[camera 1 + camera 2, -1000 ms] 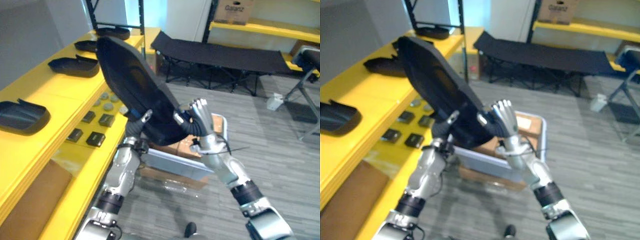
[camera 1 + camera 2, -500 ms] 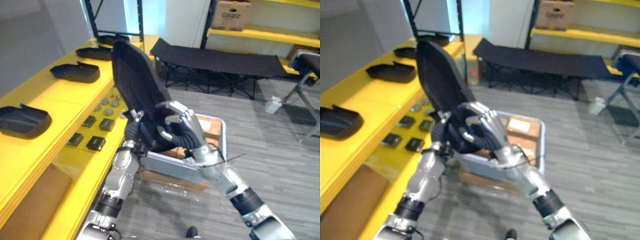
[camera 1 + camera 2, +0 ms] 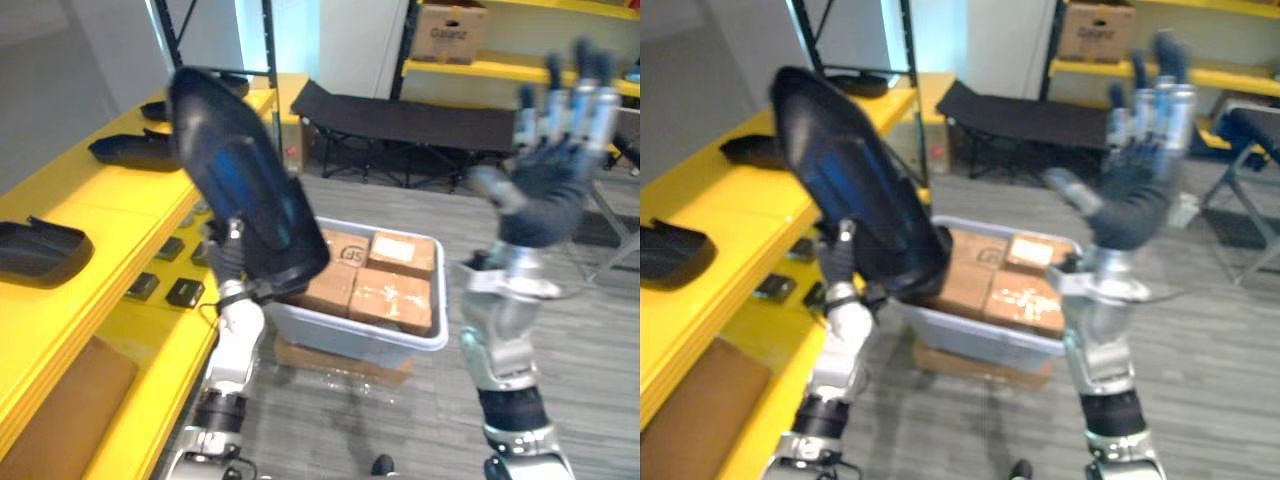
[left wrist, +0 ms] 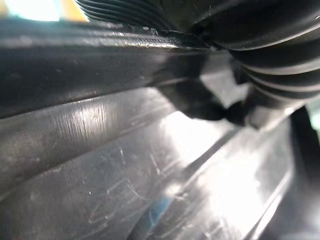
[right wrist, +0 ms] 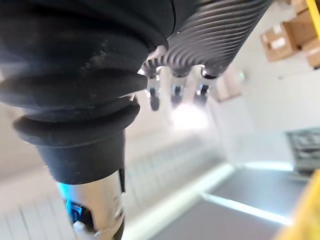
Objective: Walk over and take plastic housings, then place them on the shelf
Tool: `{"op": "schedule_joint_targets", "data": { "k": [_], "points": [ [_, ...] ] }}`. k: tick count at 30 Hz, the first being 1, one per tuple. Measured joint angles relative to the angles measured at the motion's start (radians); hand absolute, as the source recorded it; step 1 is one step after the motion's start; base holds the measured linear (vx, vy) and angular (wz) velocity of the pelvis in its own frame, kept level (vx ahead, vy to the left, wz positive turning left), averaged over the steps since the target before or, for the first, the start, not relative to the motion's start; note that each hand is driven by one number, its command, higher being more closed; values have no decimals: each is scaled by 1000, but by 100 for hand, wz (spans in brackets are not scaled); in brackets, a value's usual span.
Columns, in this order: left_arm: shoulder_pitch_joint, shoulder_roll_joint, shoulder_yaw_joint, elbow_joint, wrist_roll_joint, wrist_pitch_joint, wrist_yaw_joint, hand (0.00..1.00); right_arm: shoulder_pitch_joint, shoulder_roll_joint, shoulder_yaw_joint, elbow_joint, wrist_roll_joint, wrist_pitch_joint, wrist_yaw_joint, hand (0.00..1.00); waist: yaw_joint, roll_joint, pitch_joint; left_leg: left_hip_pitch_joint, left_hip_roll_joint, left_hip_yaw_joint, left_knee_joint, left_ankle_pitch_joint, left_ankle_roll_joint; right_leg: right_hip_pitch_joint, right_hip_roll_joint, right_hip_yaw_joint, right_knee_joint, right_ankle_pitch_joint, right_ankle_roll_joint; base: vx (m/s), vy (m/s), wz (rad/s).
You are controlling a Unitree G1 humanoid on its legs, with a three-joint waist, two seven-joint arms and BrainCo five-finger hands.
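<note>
Beside the shelf (image 3: pixel 95 205), the plastic housing (image 3: pixel 240 190) slants up-left, left hand (image 3: pixel 226 262) pinching its lower end, fingers mostly hidden. Right hand (image 3: pixel 545 185) spread wide.

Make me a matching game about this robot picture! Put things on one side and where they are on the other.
Things:
1. big plastic housing
2. right robot hand
3. brown boxes

Where:
A. inside the grey bin
B. up in the air, fingers straight, holding nothing
C. gripped by the left robot hand

Pairs: 1-C, 2-B, 3-A
</note>
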Motion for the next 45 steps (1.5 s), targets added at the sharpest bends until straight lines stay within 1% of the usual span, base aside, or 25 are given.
{"op": "schedule_joint_targets", "data": {
  "k": [1,3,4,6,8,9,11,14,16,19,22,23,24,26,27,29,30,32,33,35,36,38,40,42,45],
  "points": [
    [23,-1,12,-12,28,-1,29,100,69,29,-42,-9,48,1,18,0,-2,1,-1,5,0,6,-7,1,-1,0,1,3,0,-2,1,-4,19,-7],
    [43,-3,22,-23,51,-5,54,100,163,70,-75,-4,92,11,32,0,-5,2,-1,5,0,15,-8,1,-2,-5,1,8,-2,-4,1,-12,18,-9],
    [61,-3,29,-36,68,-24,68,100,238,107,-83,5,101,30,30,0,-11,4,-2,4,0,21,-10,0,-2,-11,1,14,-5,-6,1,-17,21,-15],
    [110,-8,29,-85,68,-75,69,100,334,160,-81,44,101,68,13,0,-31,5,-3,3,0,28,-15,0,-2,-21,2,25,-8,-10,-1,-6,17,-15],
    [175,-39,-5,-151,42,-183,45,100,441,208,-85,158,146,115,-9,0,-53,7,-4,4,-1,46,-23,-1,-3,-30,1,33,-8,-12,0,10,26,-12],
    [190,-45,-21,-170,28,-204,37,100,464,217,-86,191,169,121,-9,0,-55,9,-5,3,-1,49,-24,-2,-2,-34,2,37,-8,-12,0,17,28,-14],
    [239,-48,-70,-205,-13,-265,-15,100,543,247,-108,250,162,153,-28,0,-58,29,-7,1,0,60,-23,-7,-4,-45,4,53,-4,-11,3,35,27,-18],
    [276,-49,-87,-205,-98,-293,-82,100,575,248,-143,271,145,162,-28,0,-69,46,-14,4,1,69,-24,-11,-5,-47,6,57,0,-9,7,38,30,-8],
    [297,-47,-73,-209,-133,-301,-91,100,567,247,-150,272,112,160,-27,0,-69,45,-12,3,2,66,-23,-11,-5,-46,8,55,0,-9,7,0,0,0],
    [340,-45,-11,-254,-138,-301,-84,100,522,247,-138,272,96,158,-11,0,-62,42,-10,-11,1,44,-21,-13,-3,-37,3,31,-9,-22,8,-54,8,22],
    [355,-39,81,-360,-127,-301,-30,100,439,233,-82,278,72,156,-4,0,-19,43,-9,-38,-10,-28,-23,-4,1,-15,-12,-37,-9,-28,9,-30,21,70],
    [361,-40,125,-413,-127,-301,-5,100,394,221,-36,291,46,157,-3,0,1,44,-8,-52,-18,-65,-22,1,4,-3,-19,-75,-8,-30,14,-6,20,66],
    [369,-40,150,-440,-126,-301,5,100,371,212,-9,301,29,159,-2,0,13,45,-8,-59,-22,-81,-22,5,4,4,-22,-93,-8,-30,18,9,31,94],
    [407,-41,268,-528,-115,-301,32,100,286,181,88,350,-43,186,18,0,73,43,-6,-71,-37,-159,-22,17,8,41,-33,-172,0,-35,27,54,43,99],
    [420,-43,300,-543,-115,-301,32,100,268,176,108,361,-60,198,18,0,89,43,-6,-77,-40,-180,-20,21,9,51,-35,-192,0,-35,28,56,42,98],
    [475,-58,412,-586,-115,-301,24,100,203,163,147,394,-84,221,17,0,155,38,1,-102,-55,-260,-4,23,11,87,-39,-275,0,-36,28,32,45,101],
    [488,-65,438,-593,-115,-301,18,100,190,164,151,402,-83,225,16,0,173,34,2,-102,-59,-278,-6,24,13,98,-40,-289,0,-36,28,37,57,93],
    [550,-89,518,-603,-122,-304,1,100,160,164,173,406,-81,239,17,0,223,14,6,-101,-78,-336,-6,25,16,140,-49,-340,0,-41,35,31,89,84],
    [578,-91,545,-604,-126,-305,-21,100,146,167,186,406,-81,245,17,0,243,1,10,-101,-89,-347,-6,24,18,151,-58,-353,0,-52,50,15,72,54],
    [602,-101,570,-605,-133,-306,-41,100,128,169,213,406,-79,254,22,0,253,-16,12,-102,-95,-352,-2,22,21,157,-65,-361,0,-59,57,1,43,14],
    [611,-122,583,-606,-151,-306,-67,100,117,172,234,405,-80,268,40,0,253,-27,10,-103,-99,-346,1,16,24,154,-67,-359,0,-65,55,-9,54,-5],
    [620,-124,580,-606,-172,-306,-74,100,115,172,259,405,-79,286,55,0,252,-33,13,-112,-98,-332,19,0,26,150,-70,-350,1,-83,55,-25,34,-23],
    [623,-125,582,-607,-171,-306,-79,100,118,168,275,406,-78,300,82,0,250,-26,17,-117,-85,-312,49,-20,26,137,-63,-325,15,-90,50,-21,21,-36],
    [637,-127,581,-607,-157,-305,-72,100,121,157,281,406,-78,327,132,0,240,-17,23,-116,-67,-299,73,-32,21,132,-53,-304,37,-105,46,-4,12,-29],
    [636,-127,576,-608,-135,-305,-70,100,124,127,281,404,-80,340,174,0,222,-13,27,-124,-61,-293,88,-32,20,155,-46,-340,40,-112,46,17,-27,20]
  ]
}}
